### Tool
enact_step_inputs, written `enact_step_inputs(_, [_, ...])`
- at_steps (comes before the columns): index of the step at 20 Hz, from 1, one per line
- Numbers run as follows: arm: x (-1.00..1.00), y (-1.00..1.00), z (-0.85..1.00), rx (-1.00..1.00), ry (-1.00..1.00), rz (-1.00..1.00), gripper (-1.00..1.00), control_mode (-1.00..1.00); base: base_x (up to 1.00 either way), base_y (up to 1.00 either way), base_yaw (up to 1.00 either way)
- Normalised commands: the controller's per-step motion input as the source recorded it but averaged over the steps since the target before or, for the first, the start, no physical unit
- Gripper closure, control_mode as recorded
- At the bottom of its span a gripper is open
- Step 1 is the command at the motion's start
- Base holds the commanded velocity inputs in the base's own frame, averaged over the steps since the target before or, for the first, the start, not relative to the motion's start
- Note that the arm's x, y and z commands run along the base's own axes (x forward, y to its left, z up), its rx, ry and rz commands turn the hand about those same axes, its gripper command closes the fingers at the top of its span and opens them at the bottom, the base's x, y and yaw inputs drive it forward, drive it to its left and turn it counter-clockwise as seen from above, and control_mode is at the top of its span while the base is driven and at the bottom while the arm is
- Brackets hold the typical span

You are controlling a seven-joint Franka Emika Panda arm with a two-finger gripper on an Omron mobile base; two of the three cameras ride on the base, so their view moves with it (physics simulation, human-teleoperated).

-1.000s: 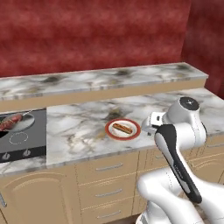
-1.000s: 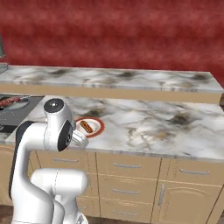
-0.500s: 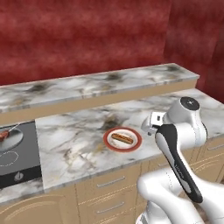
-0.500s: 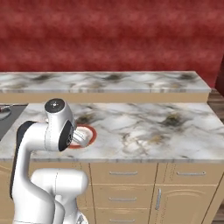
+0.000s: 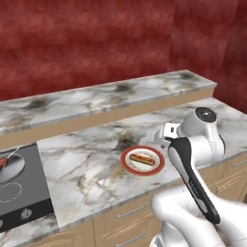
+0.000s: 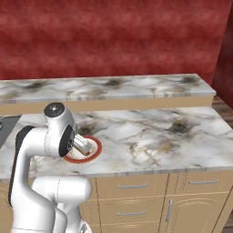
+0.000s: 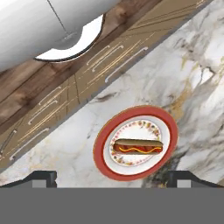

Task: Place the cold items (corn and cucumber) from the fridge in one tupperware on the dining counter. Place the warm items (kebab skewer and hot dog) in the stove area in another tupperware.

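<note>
step: warm-items half of the task, approach to the hot dog [image 7: 138,147]; nothing picked yet, no tupperware seen from here.
counter [image 5: 91,164]: marble worktop, raised ledge behind it, drawers below the front edge.
stove [image 5: 19,190]: at the far left of the left base view, a pan [image 5: 8,169] on it with something red at its rim, too small to call it the kebab skewer.
arm: folded over the counter front, wrist above the plate's near side.
plate [image 7: 168,144]: red rim, patterned white centre, sits near the counter front edge, well apart from the stove.
hot dog: lies flat across the plate centre, bun with a mustard line, long axis roughly parallel to the line between the two fingertips.
gripper [image 7: 111,179]: jaws spread wide, empty, fingertips [image 7: 41,177] poke up at the bottom corners of the hand view.
relation: hot dog sits between the fingertip lines, slightly toward the right one, clearly below the hand, no contact.
next: judgement – centre over the bun, likely rotate the wrist so the jaws close across its short side, descend, close, lift clear of the plate.
</note>
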Motion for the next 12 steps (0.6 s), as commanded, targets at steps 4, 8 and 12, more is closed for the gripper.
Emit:
enact_step_inputs(4, [0.52,0.19,0.0,-0.08,0.0,-0.05,-1.0,-1.0,0.0,0.0,0.0])
enact_step_inputs(8, [0.5,0.0,-0.11,-0.13,0.08,0.2,-1.0,-1.0,0.0,0.0,0.0])
enact_step_inputs(12, [0.19,-0.1,-0.41,-0.06,0.33,0.63,-1.0,-1.0,0.0,0.0,0.0])
